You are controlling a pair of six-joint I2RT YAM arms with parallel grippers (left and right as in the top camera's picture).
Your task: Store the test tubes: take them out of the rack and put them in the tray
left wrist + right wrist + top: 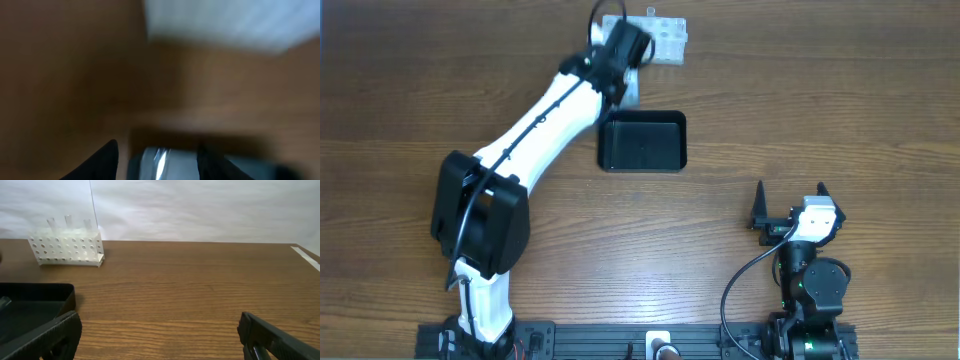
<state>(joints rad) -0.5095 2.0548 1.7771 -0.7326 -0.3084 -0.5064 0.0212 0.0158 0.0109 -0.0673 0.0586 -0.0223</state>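
The white perforated rack (663,40) stands at the far middle of the table, and in the right wrist view the rack (67,249) has three clear test tubes (68,221) sticking up from it. The black tray (642,141) sits just in front of it. My left gripper (623,45) is at the rack's left end. In the blurred left wrist view the left gripper (157,167) has a clear test tube (155,159) between its dark fingers (106,161) and is about half open. My right gripper (790,195) rests open and holds nothing near the right arm's base, far from the rack.
Bare wooden table lies between the tray (35,300) and the right gripper (160,347). A white wall stands behind the rack. A thin cable (91,205) hangs above the rack's right end.
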